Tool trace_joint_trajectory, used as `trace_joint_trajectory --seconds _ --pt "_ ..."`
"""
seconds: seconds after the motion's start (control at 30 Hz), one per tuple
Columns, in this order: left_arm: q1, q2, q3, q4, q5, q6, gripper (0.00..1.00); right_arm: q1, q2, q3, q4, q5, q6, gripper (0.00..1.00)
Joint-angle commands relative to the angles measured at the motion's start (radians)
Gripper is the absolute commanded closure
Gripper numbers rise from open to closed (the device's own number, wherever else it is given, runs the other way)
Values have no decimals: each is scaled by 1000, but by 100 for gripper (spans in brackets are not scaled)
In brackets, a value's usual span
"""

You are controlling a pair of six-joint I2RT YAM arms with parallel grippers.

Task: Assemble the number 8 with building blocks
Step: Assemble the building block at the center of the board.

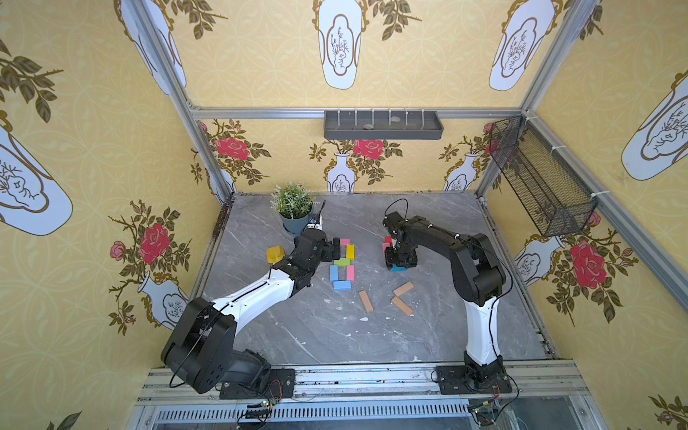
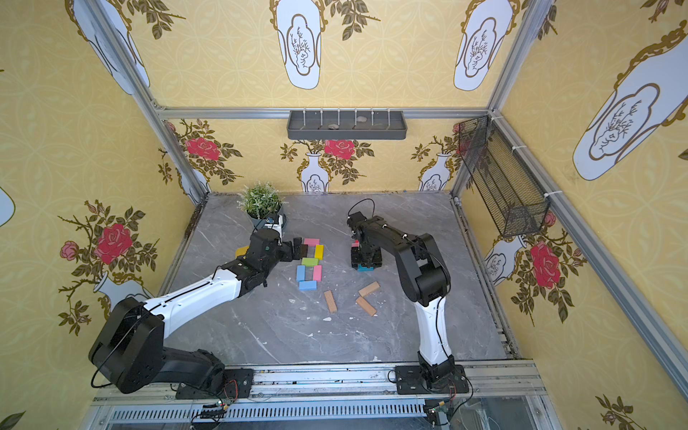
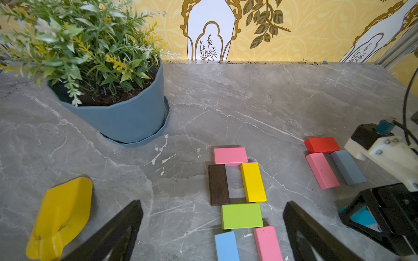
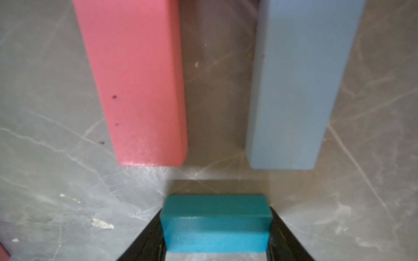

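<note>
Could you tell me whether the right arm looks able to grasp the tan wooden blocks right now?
Probably not yet: the right gripper has its jaws shut on a teal block. Otherwise the tan wooden blocks lie flat and uncovered, with nothing in between.

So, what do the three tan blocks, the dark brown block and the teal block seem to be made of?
The tan blocks: probably bare wood; pale matt colour, no paint visible. The dark brown block: likely stained wood; fine grain lines run along it. The teal block: painted, smooth, slight sheen; the core, wood or plastic, is hidden.
</note>
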Motion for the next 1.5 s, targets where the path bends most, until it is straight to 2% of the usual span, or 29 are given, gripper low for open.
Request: trace_joint_trajectory --seconds 0.0,1.47 --pt "0 7 0 5 -7 4 0 -5 15 -2 76 38 -7 41" --pt "0 15 6 2 0 3 0 -16 74 80 80 23 18 38"
